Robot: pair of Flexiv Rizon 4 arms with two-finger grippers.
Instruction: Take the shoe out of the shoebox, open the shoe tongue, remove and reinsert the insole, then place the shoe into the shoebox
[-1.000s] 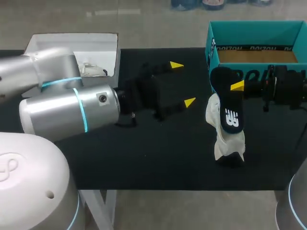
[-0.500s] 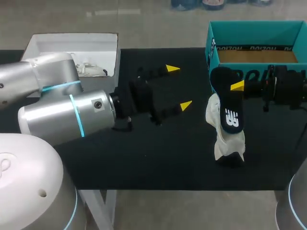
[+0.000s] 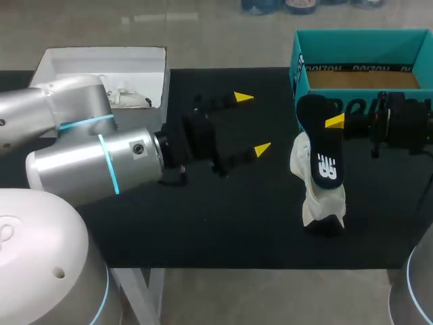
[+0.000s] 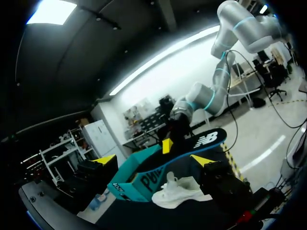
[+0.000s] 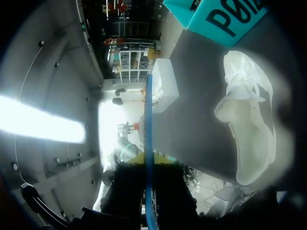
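Nearest you, the shoe (image 3: 321,203) sits on the black table (image 3: 223,230), white, outside the shoebox and a little in front of it. Your left gripper (image 3: 252,123) hangs over mid-table, well apart from the shoe, fingers spread wide and holding nothing. Just above the shoe is the insole (image 3: 323,152), dark with a logo, its lower end overlapping the shoe from overhead; you can't tell whether it touches. Your right gripper (image 3: 336,123) has it clenched by the upper end, and the right wrist view shows the insole edge-on between both fingers. Behind that is the teal shoebox (image 3: 358,44), open, with nothing showing inside. The white box lid (image 3: 101,64) is at the far left corner. Step in hand looks like insole out and reinsertion coming. For the next move you likely need the insole's toe end lined up with the shoe opening and fed in low. Your free left gripper probably needs to come over to steady the shoe or hold the tongue back.
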